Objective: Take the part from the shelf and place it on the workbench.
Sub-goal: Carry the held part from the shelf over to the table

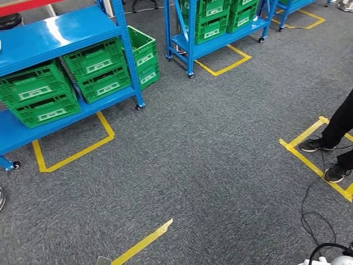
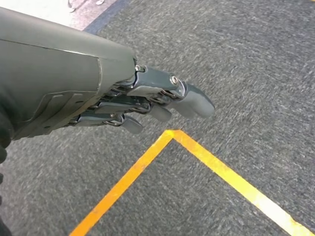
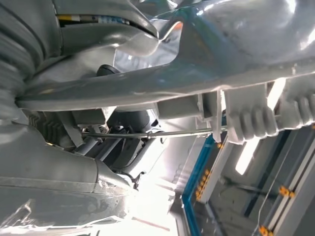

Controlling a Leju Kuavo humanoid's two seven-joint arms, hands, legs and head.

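Right hand: the right hand [image 3: 118,147] was clasped about the part, dark fingers [image 3: 97,146] tucked beneath it; most of the grip was hidden by the load
Part: the part [image 3: 230,64] lay across that hand, a broad silver moulded piece under glossy, crinkled clear film
Handling, judged: rigid and bulky, probably not heavy; the film looked slippery, so the load could slide in the grasp
Hold point, judged: support from below near the middle, on the flat body, not on the thin ribs or the loose film
Left hand: the left hand [image 2: 148,103] hung above the carpet, fingers stretched out, carrying nothing
Floor: grey carpet [image 1: 208,154] marked with yellow tape [image 2: 208,157], one corner of it lying below the left hand
Shelf: a blue shelf [image 1: 46,33] with green crates [image 1: 95,69] stood well apart from both hands
Bystander: a person's shoes [image 1: 316,144] stood on a taped square beside a black cable [image 1: 310,221]
Stage, judged: part taken, placing not yet done
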